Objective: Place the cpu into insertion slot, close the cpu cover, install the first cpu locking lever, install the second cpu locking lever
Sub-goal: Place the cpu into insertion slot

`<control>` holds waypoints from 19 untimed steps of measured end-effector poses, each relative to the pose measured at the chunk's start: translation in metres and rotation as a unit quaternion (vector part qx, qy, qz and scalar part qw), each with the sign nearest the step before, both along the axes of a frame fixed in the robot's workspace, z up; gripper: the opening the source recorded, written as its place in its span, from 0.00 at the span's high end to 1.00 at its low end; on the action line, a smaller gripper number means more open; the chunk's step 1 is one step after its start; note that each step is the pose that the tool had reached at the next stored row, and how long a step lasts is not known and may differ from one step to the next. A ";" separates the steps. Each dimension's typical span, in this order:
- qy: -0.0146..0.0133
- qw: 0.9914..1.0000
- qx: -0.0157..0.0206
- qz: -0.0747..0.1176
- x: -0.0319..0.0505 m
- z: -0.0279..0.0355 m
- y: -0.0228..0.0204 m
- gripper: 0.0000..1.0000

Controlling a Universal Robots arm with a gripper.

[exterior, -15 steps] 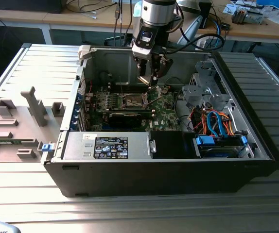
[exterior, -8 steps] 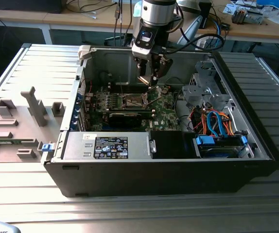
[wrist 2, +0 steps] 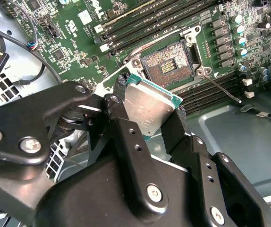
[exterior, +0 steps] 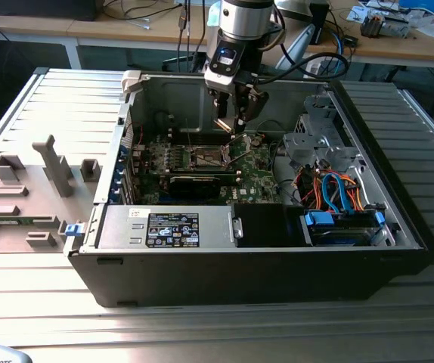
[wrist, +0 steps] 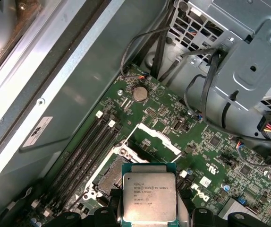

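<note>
Cpu (wrist 2: 147,111) pinched by opposite edges in part-open claw (wrist 2: 150,98), metal top facing wrist cameras. Chip hangs just above slot (wrist 2: 168,66), near but not yet seated. Edge grip likely spares underside contacts and keeps chip level for drop-in. Slot bare, dark centre exposed. Cover (wrist: 156,137) apparently swung up away from slot, leaving way clear. One thin lever (wrist 2: 220,90) lies unlatched beside slot. Around slot: green motherboard (exterior: 258,178) inside open case (exterior: 202,265) on ribbed tabletop (exterior: 51,318).

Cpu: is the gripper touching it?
Touching. In the second wrist view the gripper clamps the cpu by two opposite edges.
</note>
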State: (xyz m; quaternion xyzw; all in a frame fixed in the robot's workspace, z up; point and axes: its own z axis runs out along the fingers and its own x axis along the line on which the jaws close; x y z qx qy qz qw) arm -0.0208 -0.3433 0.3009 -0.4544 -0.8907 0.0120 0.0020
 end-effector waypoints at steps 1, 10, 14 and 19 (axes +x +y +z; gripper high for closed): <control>0.000 1.000 0.000 -0.001 0.0000 0.0000 0.0000 0.46; 0.000 1.000 0.000 -0.005 0.0000 0.0000 0.0000 0.46; 0.000 1.000 -0.001 -0.007 0.0000 0.0000 0.0000 0.46; 0.000 1.000 -0.001 -0.009 0.0001 0.0000 0.0000 0.46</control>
